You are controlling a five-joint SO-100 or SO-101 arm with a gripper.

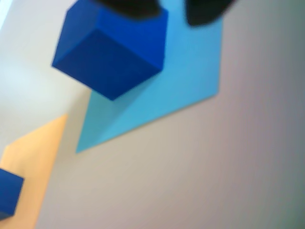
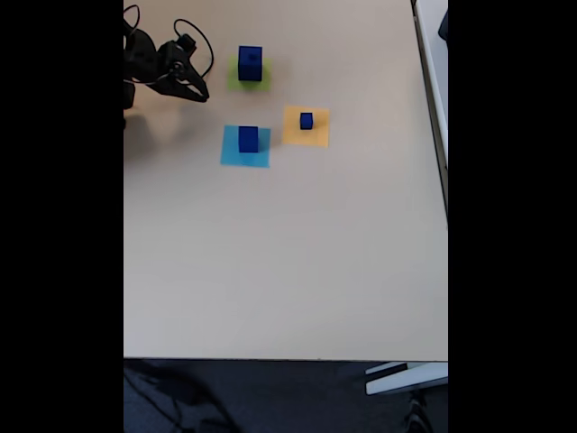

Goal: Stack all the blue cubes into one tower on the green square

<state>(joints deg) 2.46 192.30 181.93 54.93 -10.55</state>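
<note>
**Desk:** How many cubes on the table, counted?

**Photographer:** Three dark-blue cubes show in the fixed view. The largest cube (image 2: 250, 62) sits on the green square (image 2: 263, 81), a dark spot on its top that may be a fourth, tiny one — too small to tell. A middle cube (image 2: 248, 138) stands on the light-blue square (image 2: 244, 153); a small cube (image 2: 306, 120) rests on the orange-yellow square (image 2: 306, 135). Three patches, one arm.

**Desk:** And the gripper?

**Photographer:** The gripper (image 2: 194, 93) hangs at the table's (image 2: 288, 262) upper left in the fixed view, fingers shut and holding nothing, apart from every cube. In the wrist view the middle cube (image 1: 112, 52) lies just beneath the two dark fingertips (image 1: 207, 12) at the top edge — near, whether touching I cannot tell. The small cube (image 1: 9, 193) shows at lower left.
</note>
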